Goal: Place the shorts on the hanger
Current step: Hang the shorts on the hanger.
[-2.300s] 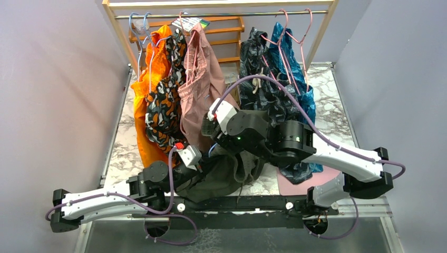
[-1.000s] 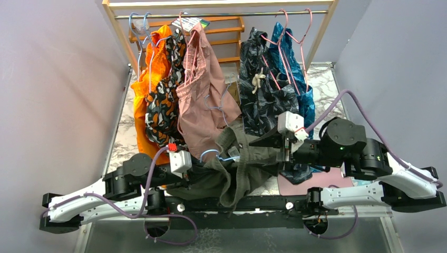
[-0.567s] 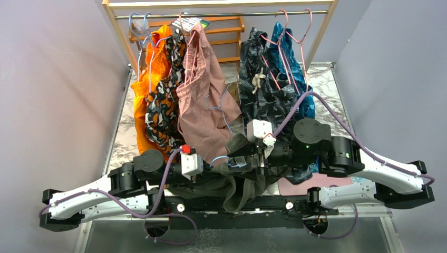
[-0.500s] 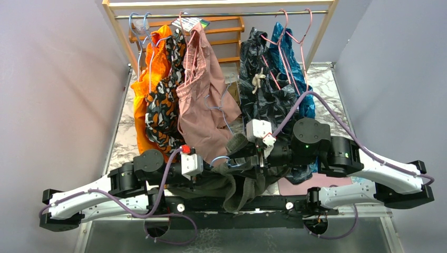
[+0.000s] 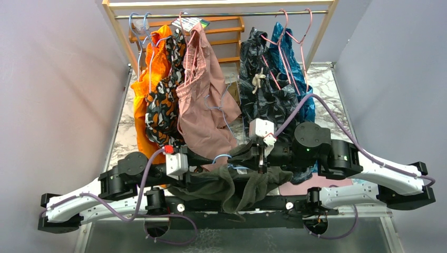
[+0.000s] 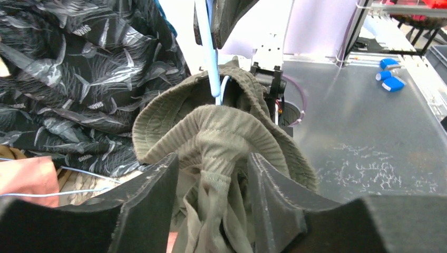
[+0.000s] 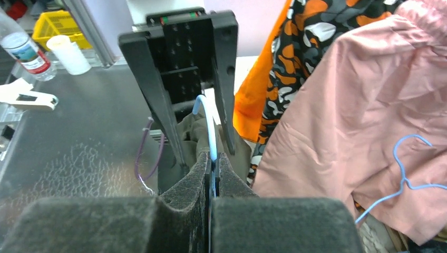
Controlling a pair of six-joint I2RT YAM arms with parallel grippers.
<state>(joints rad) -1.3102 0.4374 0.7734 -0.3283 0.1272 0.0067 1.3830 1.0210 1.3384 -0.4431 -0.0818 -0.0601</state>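
Note:
The olive-green shorts (image 5: 232,182) hang bunched at the table's near edge between the two arms. Through their folds runs the light-blue hanger (image 5: 221,156). My right gripper (image 5: 249,157) is shut on that wire; in the right wrist view the hanger (image 7: 207,124) rises from between the pressed-together fingertips of my right gripper (image 7: 212,158). My left gripper (image 5: 204,166) faces it from the left and is open. In the left wrist view its fingers (image 6: 153,195) stand on either side of the shorts' waistband (image 6: 221,137), with the hanger (image 6: 210,58) above.
A wooden rack (image 5: 118,31) at the back carries orange shorts (image 5: 145,89), patterned shorts (image 5: 166,105), dusty-pink shorts (image 5: 203,100) and dark shark-print shorts (image 5: 263,100) on pink hangers (image 5: 295,37). A spare blue hanger (image 7: 406,179) lies on the pink cloth. A pink mat (image 5: 311,182) lies right.
My right arm moved toward the table's near edge and its jaws closed on the hanger wire. My left jaws opened off the shorts and that arm moved toward the near edge.

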